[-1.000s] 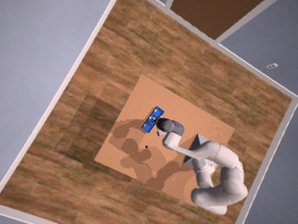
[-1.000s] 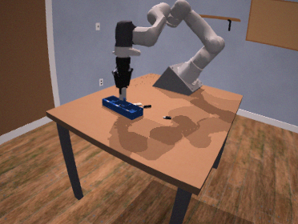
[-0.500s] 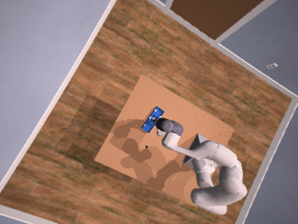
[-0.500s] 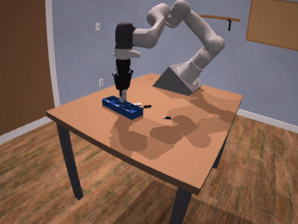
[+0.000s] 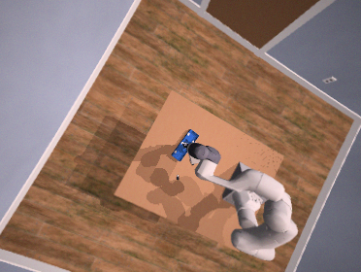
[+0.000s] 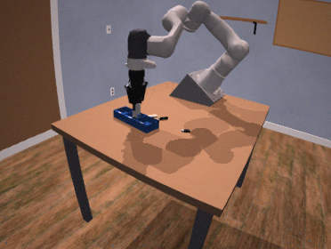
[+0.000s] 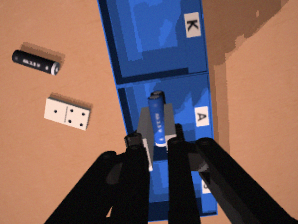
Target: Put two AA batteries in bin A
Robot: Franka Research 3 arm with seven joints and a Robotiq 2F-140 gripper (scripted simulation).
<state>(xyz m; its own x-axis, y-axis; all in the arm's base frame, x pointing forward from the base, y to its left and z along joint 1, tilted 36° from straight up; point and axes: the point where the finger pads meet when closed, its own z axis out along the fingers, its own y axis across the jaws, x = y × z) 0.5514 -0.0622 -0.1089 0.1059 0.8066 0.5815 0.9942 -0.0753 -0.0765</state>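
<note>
While the claw is nearly closed, gripping a blue AA battery at compartment A of the blue bins, we observe the bins toward the table edge opposite the arm's base.

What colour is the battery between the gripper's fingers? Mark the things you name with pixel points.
Blue [image 7: 157,120], with a black end; it shows best in the wrist view.

We're losing most of the third label behind the gripper, seeing only a dark end of something under the blue battery
</note>
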